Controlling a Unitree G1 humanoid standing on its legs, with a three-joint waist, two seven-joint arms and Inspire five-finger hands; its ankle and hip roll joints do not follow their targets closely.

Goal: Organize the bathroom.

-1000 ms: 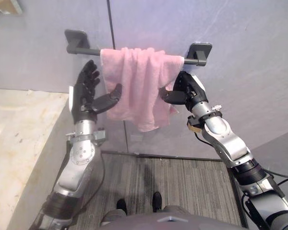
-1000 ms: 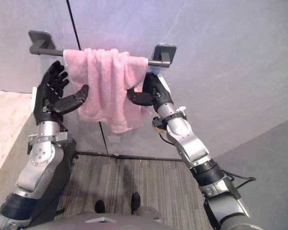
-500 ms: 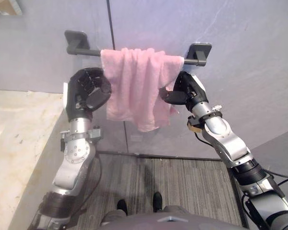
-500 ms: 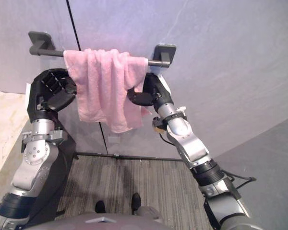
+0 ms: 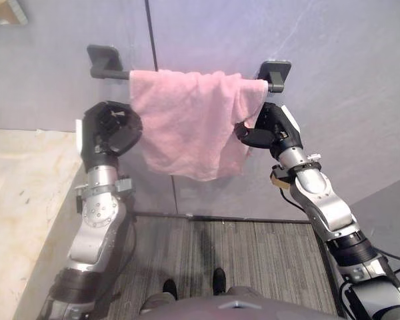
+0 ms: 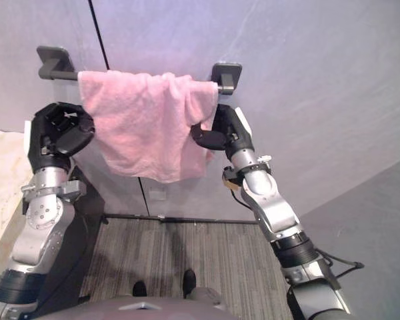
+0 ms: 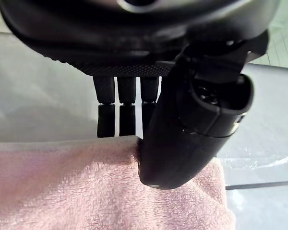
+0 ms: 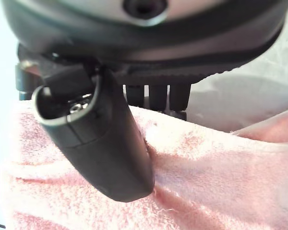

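I have the pink towel draped over the dark towel bar, which is fixed to the grey wall by a bracket at each end; the cloth covers most of the bar's length, reaching right up to the right bracket and leaving a short bare stretch of bar next to the left bracket. Below the bar the towel hangs in a broad, uneven sheet with a ragged lower edge. My left hand sits just below the bare end of the bar, at the towel's left edge; in its wrist view the thumb is pressed down onto the top of the cloth with the fingers behind the fold, so I read it as pinched on the towel. My right hand is just under the right bracket, at the towel's right edge, and its wrist view shows the thumb lying over the pink pile with the fingers tucked behind, so it too is clamped on the towel, though from the head cameras alone I could not be sure how firmly. Well below the bar is a grey striped floor, and to the left of the bar, lower down, a pale stone countertop. I can make out no labels, tags or writing on the towel, the bar or the wall.
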